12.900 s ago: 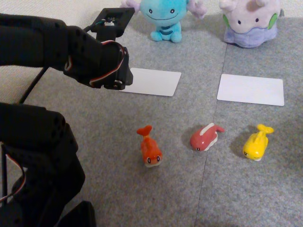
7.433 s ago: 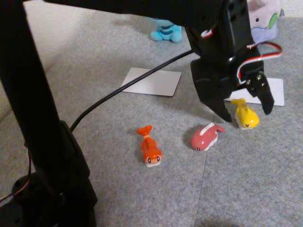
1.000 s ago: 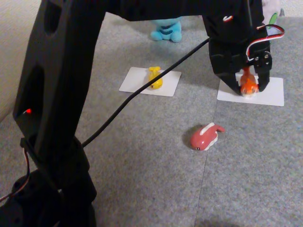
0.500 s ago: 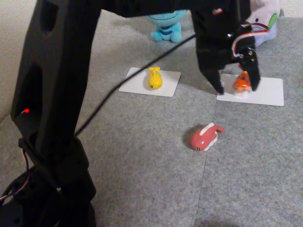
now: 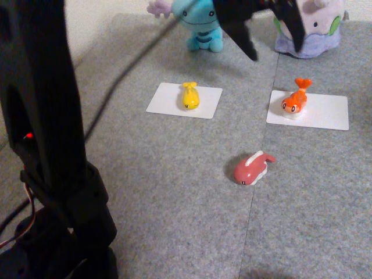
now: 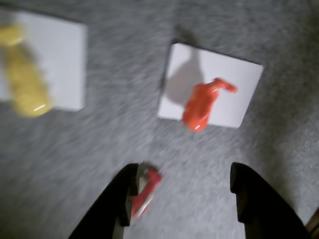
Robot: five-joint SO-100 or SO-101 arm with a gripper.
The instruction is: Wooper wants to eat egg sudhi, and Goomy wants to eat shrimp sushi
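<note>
The light blue Wooper (image 5: 200, 23) and the lilac Goomy (image 5: 317, 29) sit at the back of the grey mat. In front of Wooper, the yellow egg sudhi (image 5: 190, 96) lies on the left white card (image 5: 209, 100). The orange shrimp sushi (image 5: 293, 100) lies on the right white card (image 5: 322, 111), in front of Goomy. My gripper (image 5: 272, 43) hangs open and empty, raised between the two plush toys. In the wrist view the gripper (image 6: 184, 172) looks down on the shrimp sushi (image 6: 202, 102) on its card and the blurred egg sudhi (image 6: 22, 74).
A pink-red white-striped figure (image 5: 253, 167) lies on the mat in front of the cards; the wrist view shows this figure (image 6: 144, 191) beside my left finger. The arm's black base and column (image 5: 52, 145) take up the left side of the fixed view.
The gripper has opened and let go of the shrimp sushi on the right card. It then rose and drew back toward the plush toys.
</note>
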